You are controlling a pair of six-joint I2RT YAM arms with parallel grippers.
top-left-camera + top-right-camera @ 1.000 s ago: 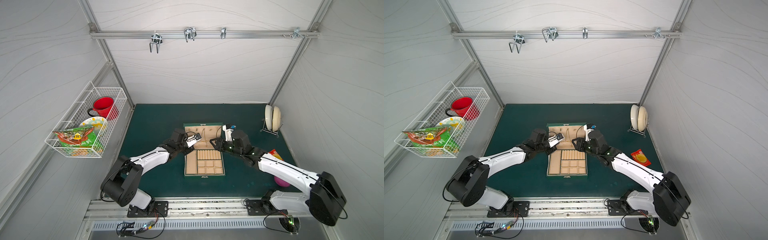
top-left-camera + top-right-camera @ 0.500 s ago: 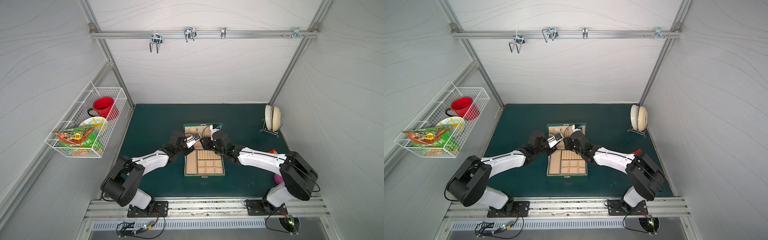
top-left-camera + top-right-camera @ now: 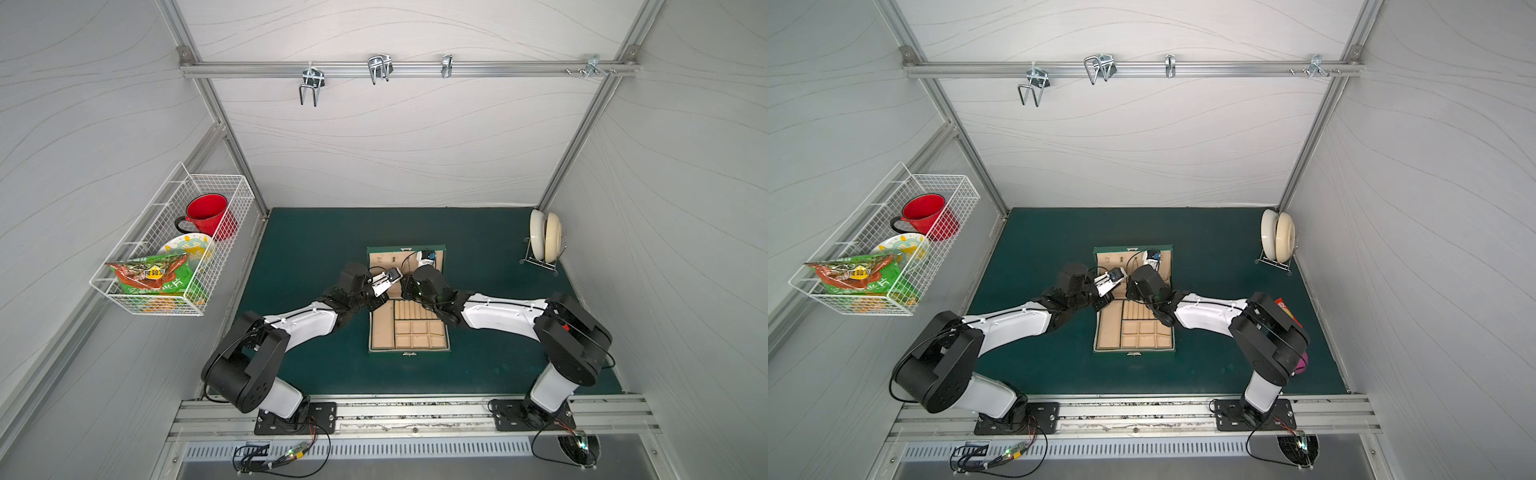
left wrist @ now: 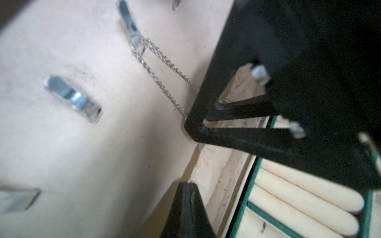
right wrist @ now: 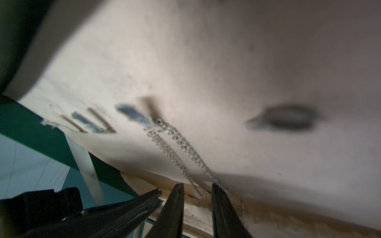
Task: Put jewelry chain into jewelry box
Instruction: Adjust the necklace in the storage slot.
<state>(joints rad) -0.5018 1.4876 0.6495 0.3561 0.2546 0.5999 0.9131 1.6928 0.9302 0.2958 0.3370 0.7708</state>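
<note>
**Chain looped on a lid hook, right fingers parted around a strand**

One jewelry chain (image 4: 158, 82), thin, silver and finely linked, hung inside the jewelry box (image 3: 379, 328); it was looped over one flat metal hook (image 4: 132, 28) on the beige lid lining, so that two strands ran down toward the foot of the lid. The right gripper (image 5: 196, 185) stood there with its two black tapered fingers parted, clamped on nothing; one strand ran down between them, the other passed just beside one fingertip, and whether either touched could not be told through the blur. The left gripper (image 4: 186, 186) was just beside it, its two tips pressed tight together with nothing between them.

Four silver hooks showed in the left wrist view, only one carrying chain; at least three smooth cream ring rolls (image 4: 309, 191) lay side by side behind a green edge. In both top views the dark green rectangular box lay open on the green mat (image 3: 316, 249), its tray cut into small square compartments.

Well apart, one white wire basket (image 3: 232, 208) on the wall held one red mug (image 3: 206, 214); one wire rack (image 3: 540, 262) held two cream dishes (image 3: 545, 235) on edge.
</note>
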